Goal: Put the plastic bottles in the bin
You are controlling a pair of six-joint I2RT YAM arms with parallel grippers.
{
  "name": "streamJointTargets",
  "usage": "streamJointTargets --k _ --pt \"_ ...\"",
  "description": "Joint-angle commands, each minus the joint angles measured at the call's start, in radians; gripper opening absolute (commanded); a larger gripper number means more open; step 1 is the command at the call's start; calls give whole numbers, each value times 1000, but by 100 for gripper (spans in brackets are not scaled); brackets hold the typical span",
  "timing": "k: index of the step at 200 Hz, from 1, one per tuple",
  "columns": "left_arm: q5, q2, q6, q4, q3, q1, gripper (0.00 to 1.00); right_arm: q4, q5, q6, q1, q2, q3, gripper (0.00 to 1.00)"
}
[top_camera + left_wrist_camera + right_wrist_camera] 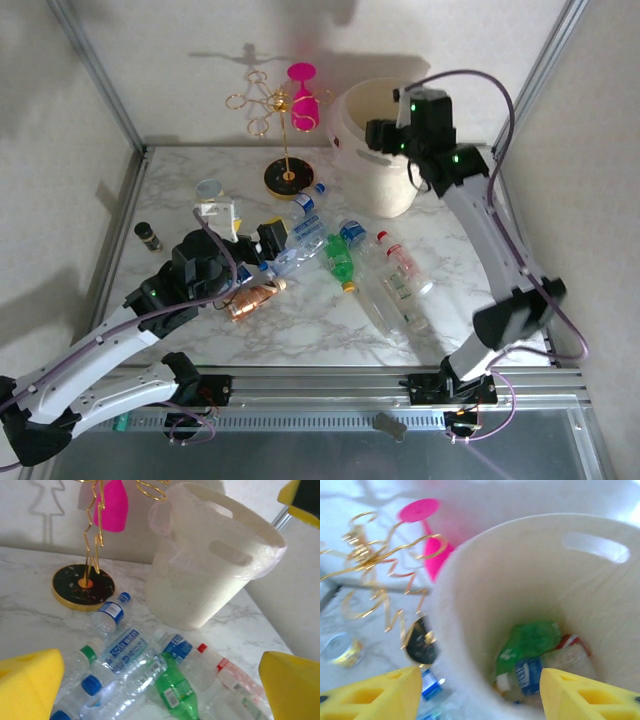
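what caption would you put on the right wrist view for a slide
Open right end effector poised over the bin, where a green bottle and a blue-labelled bottle already lie.

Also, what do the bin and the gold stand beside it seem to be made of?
The bin looks like translucent cream plastic, matte: light glows through its wall. The stand seems thin, shiny gold-coloured metal wire on a dark round base; plated or painted, I cannot tell.
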Motion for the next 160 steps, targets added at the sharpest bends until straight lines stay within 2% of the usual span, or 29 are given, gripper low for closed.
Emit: streamJointTargets --k 1,41,70,87,127,160 --pt "67 -37 -99 -77 -13 -3 100 67 63 -7 86 -122 -155 62" --pt "68 -73 -188 -112 -120 5 100 82 92 79 238 -275 -434 61" --pt "130 -30 -253 -113 -192 39 100 91 97 138 296 -273 -569 61" --pt "127 -13 -276 -141 -197 51 100 100 66 182 310 -239 -608 59" --pt "59 -39 -138 -256 -86 52 100 171 48 234 333 -165 -688 61" --pt "13 -82 -44 -215 -81 51 99 199 13 246 332 -48 -685 60"
